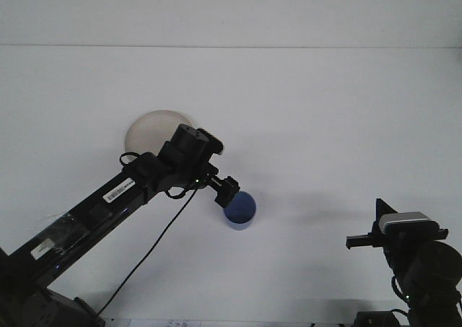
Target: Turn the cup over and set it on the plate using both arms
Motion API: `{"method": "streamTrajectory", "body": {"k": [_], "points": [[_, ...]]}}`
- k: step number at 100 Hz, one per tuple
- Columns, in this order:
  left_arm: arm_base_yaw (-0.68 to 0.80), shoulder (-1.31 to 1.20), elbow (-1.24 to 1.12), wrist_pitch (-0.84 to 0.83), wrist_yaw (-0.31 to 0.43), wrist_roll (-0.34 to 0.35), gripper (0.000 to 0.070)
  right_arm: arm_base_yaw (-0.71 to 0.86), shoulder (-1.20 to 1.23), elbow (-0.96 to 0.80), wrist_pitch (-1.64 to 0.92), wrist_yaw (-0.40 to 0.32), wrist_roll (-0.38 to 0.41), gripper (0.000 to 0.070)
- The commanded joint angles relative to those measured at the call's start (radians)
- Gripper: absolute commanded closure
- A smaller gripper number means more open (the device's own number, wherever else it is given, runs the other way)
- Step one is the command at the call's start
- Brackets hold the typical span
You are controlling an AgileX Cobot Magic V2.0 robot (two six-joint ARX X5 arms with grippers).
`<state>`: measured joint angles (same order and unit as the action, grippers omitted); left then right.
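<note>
Blue cup [240,209] sits on the white surface [325,125], mouth appears to face up toward the camera; orientation otherwise hard to confirm from this overhead-forward view. Beige plate [148,128] lies up and to the left of the cup, apart from it, partly hidden behind the left arm. Left hand [228,190] is at the cup's upper-left rim, overlapping it in view; whether the fingers are spread, closed, or already gripping the cup cannot be told, since the hand reads as one dark mass. Right hand [359,242] is well to the right of the cup, low over the surface; its finger state cannot be told either. Judged step: left arm approaching for the first grasp; flip and placement not yet done. Risks from here: approach comes in from one side of the cup at rim height, so a misaligned finger could push the cup over or slide it rightward across the smooth surface instead of straddling the wall. A shallow pinch on the rim alone may let the cup rotate or slip during the flip. The loose cable [155,244] hanging below the left arm could drag across the surface.
</note>
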<state>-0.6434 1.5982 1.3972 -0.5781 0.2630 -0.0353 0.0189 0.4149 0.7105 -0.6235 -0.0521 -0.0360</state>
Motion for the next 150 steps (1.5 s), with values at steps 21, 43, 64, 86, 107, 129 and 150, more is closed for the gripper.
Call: {"method": "streamTrajectory", "body": {"k": [21, 43, 64, 86, 107, 129, 150], "points": [[-0.043, 0.089, 0.019, -0.051, -0.005, 0.025, 0.013, 0.001, 0.007, 0.008, 0.01, 0.0, 0.014, 0.07], [-0.065, 0.154, 0.019, -0.048, -0.005, 0.036, 0.0481, 0.001, 0.007, 0.008, 0.01, 0.0, 0.014, 0.07], [-0.071, 0.161, 0.032, -0.057, -0.038, 0.03, 0.069, 0.001, 0.007, 0.008, 0.01, 0.0, 0.014, 0.07], [0.005, 0.148, 0.192, -0.195, -0.19, 0.047, 0.0691, 0.001, 0.007, 0.008, 0.01, 0.0, 0.014, 0.07], [0.209, 0.148, 0.328, -0.229, -0.298, 0.048, 0.0691, 0.001, 0.007, 0.008, 0.01, 0.0, 0.014, 0.07], [0.394, 0.178, 0.332, -0.264, -0.317, 0.056, 0.069, 0.001, 0.007, 0.008, 0.01, 0.0, 0.015, 0.07], [0.484, 0.247, 0.332, -0.241, -0.316, 0.05, 0.069, 0.001, 0.007, 0.008, 0.01, 0.0, 0.015, 0.07]]}}
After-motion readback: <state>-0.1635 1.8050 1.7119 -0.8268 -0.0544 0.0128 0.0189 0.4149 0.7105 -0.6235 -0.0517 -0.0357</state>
